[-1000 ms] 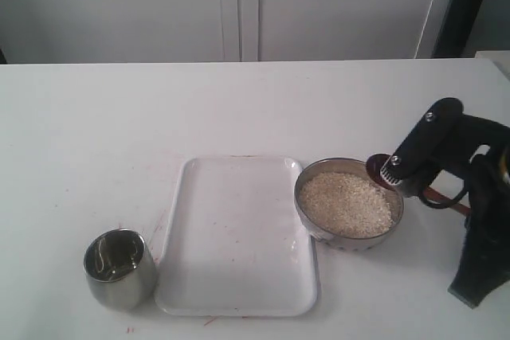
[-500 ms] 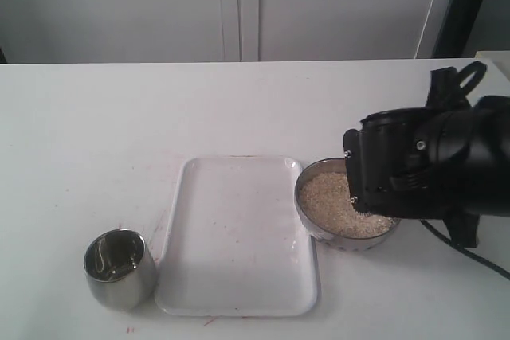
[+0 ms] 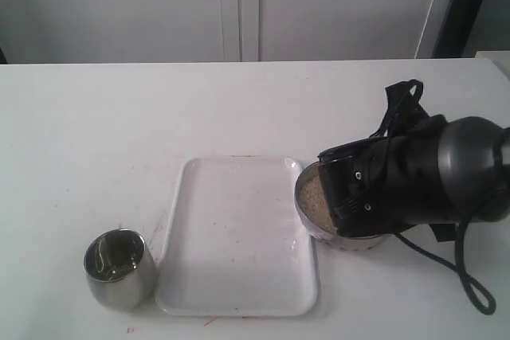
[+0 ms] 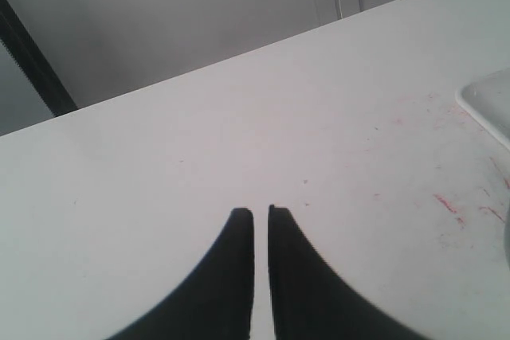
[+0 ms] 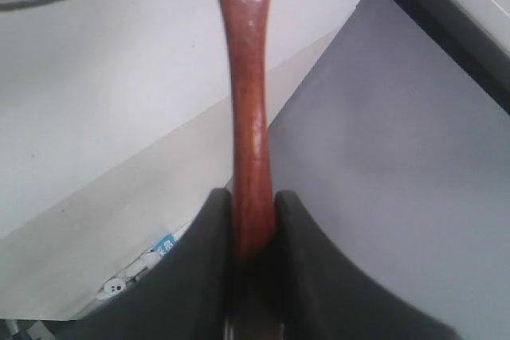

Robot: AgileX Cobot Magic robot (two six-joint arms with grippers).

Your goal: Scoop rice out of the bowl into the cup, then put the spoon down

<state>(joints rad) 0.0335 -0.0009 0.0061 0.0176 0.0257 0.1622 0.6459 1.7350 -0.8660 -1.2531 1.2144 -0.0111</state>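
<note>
Rice [image 3: 308, 193] shows as a pale, grainy off-white mass in the bowl [image 3: 301, 211], and only a sliver of it at the bowl's left side is uncovered in the exterior view. That shiny, shallow steel bowl sits on the white bench [image 3: 119, 133] toward its right edge and touches, or nearly touches, the right side of a flat white tray [image 3: 235, 236]. The tray lies midway along the front edge. The cup [image 3: 119, 269], a small rounded steel tumbler, stands upright just left of the tray, toward the front-left corner. I cannot tell whether any grains are inside it.

The right arm [image 3: 414, 177] lies low across the bowl from the right-edge side, and its bulky black wrist hides most of the bowl. A black cable [image 3: 470, 296] loops down toward the front-right corner. In the wrist view, the right gripper [image 5: 253, 197] is clamped on the slim reddish-brown handle of the spoon [image 5: 247, 77]. The handle runs straight out from between the fingers toward the bowl's rim, and the scoop end is out of sight.

The left gripper [image 4: 260, 212] hangs over bare bench marked with faint red streaks [image 4: 446, 203]. Its two dark fingers are drawn together with only a thin slit between them, and they hold nothing.
</note>
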